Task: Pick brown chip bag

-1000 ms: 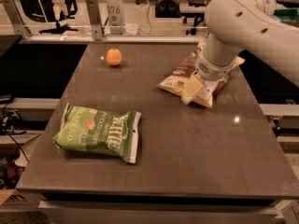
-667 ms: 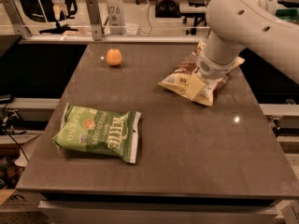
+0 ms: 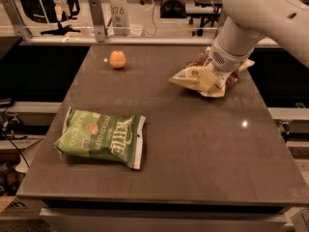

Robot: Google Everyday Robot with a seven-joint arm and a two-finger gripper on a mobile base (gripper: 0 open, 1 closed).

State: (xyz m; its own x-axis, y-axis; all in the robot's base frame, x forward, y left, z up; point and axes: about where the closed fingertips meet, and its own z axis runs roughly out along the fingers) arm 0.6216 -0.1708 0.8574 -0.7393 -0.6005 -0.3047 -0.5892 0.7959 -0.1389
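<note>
The brown chip bag (image 3: 193, 76) lies on the far right of the dark table (image 3: 193, 144), its tan-yellow end pointing left and its dark-brown body mostly hidden under my arm. My gripper (image 3: 212, 80) is down on the bag's middle, at the end of the big white arm that comes in from the upper right. The bag looks slightly raised at its left end.
A green Kettle chip bag (image 3: 101, 138) lies at the front left. An orange (image 3: 117, 59) sits at the far left. Metal posts and a rail (image 3: 96, 19) run along the table's back edge.
The arm and gripper have shifted slightly over the brown bag; the bag's tan end has moved a little. The green bag and orange have not moved.
</note>
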